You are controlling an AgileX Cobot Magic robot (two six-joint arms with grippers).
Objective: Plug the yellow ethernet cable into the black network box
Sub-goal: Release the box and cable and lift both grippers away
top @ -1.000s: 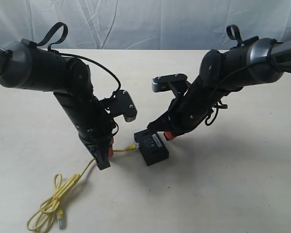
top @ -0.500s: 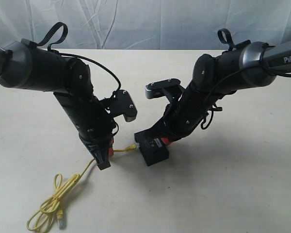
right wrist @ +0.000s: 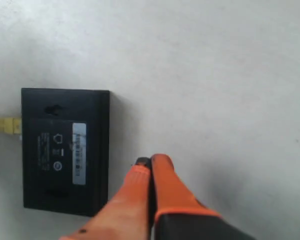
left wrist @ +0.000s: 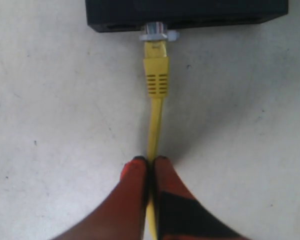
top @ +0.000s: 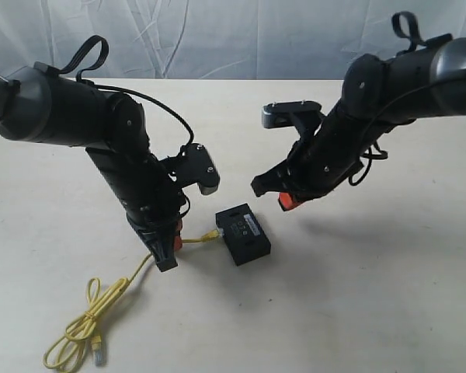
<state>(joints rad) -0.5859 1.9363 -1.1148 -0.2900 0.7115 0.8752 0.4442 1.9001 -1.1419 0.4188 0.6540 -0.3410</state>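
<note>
A: The right tool (top: 287,200) has come up off the black network box (top: 245,233). Half a second ago it was down on the box; now it hangs clear above and to one side.

B: Its orange fingers are pressed together with nothing between them. From its wrist view the box (right wrist: 65,150) lies to the left of the tips, white label (right wrist: 79,152) up, flat on the worktop (top: 373,295).

A: The left tool (top: 168,258) hasn't budged. It stays clamped on the yellow ethernet cable (top: 116,291), a short way behind the connector.

B: From its wrist view, the left tool (left wrist: 149,162) pinches the cable (left wrist: 155,120), which runs straight ahead of the tips. The clear plug (left wrist: 157,36) sits right at the port in the side of the box (left wrist: 185,12).

A: So is it in?

B: It looks at least partly seated, since the plug's front end disappears into the opening. Whether the latch has clicked, nobody can tell from here.

A: The box looks to be where it was, so letting go didn't drag it. That reads as the bracing hand being done with its job.

B: The rest of the cable trails back behind the left tool to the loose coil (top: 74,334), slack, so nothing is tugging at the plug.

A: By the look of it, all that remains is for the left tool to release without pulling the plug out.
</note>
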